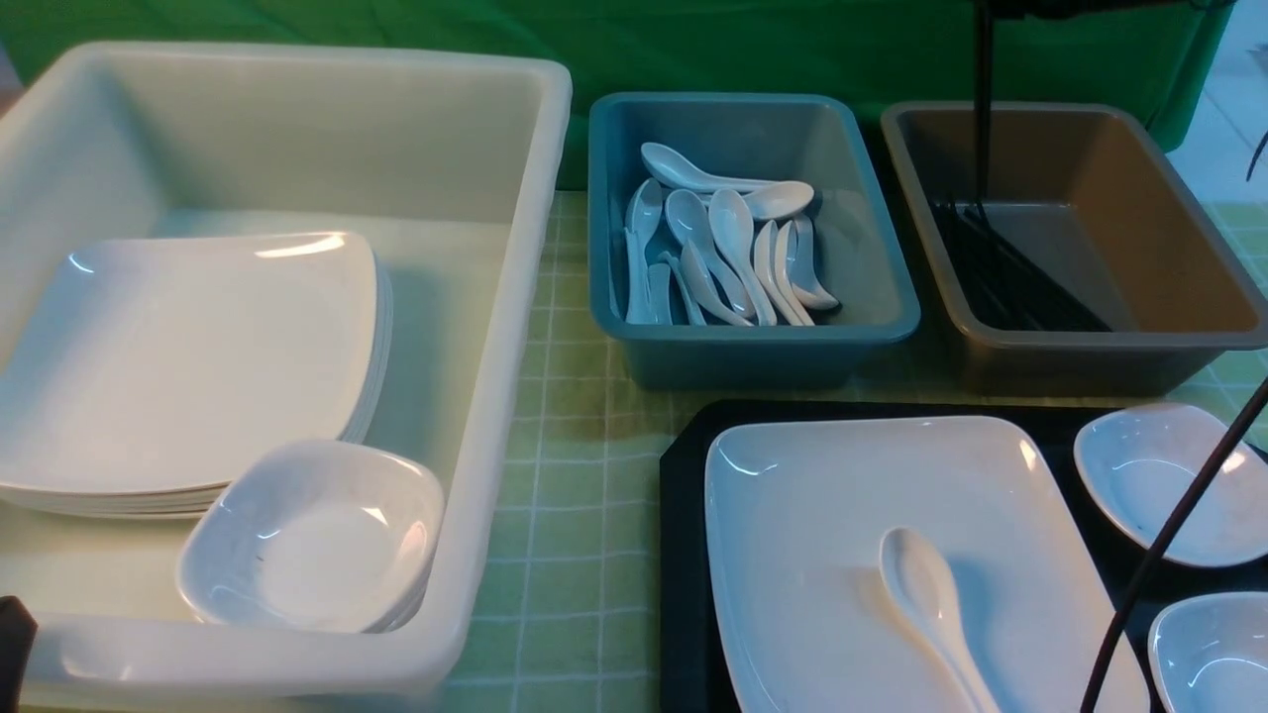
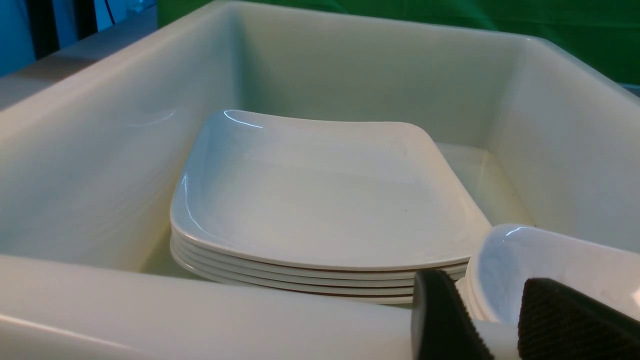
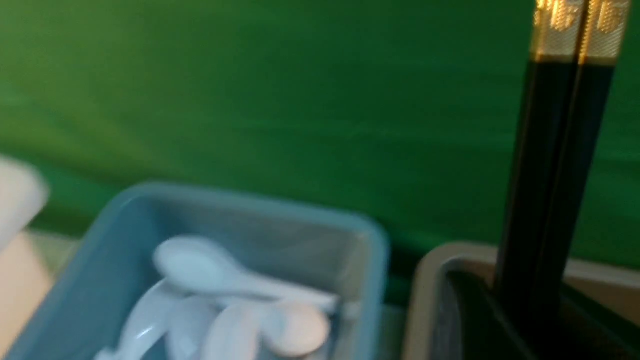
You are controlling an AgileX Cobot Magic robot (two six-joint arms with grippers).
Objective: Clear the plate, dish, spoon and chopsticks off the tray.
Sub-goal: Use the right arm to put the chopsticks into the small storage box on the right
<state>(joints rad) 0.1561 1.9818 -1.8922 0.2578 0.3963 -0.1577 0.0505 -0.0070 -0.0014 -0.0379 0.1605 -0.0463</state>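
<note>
Nearest, on the right, the tray [image 1: 684, 555] lies on the bench [image 1: 565, 495]. The plate [image 1: 842, 515] rests on it, and the spoon [image 1: 926, 594] lies in the plate with its handle toward the robot. Just right of the plate, also on the tray, sit a near dish [image 1: 1214, 649] and a far dish [image 1: 1169, 480].

On the left, the left gripper [image 2: 500, 332] hangs at the near rim of the white tub [image 1: 525, 248], fingers apart and holding nothing. That tub contains stacked plates [image 1: 188, 366] and stacked bowls [image 1: 317, 535].

Farther back, the blue tub [image 1: 753, 356] holds spoons [image 1: 723, 257]. Right of it, the right gripper [image 3: 525, 325], blurred in its wrist view, is clamped on the chopsticks [image 1: 981, 109]. They stand upright with their lower ends inside the brown tub [image 1: 1169, 198], where more black sticks [image 1: 1030, 287] lie.
</note>
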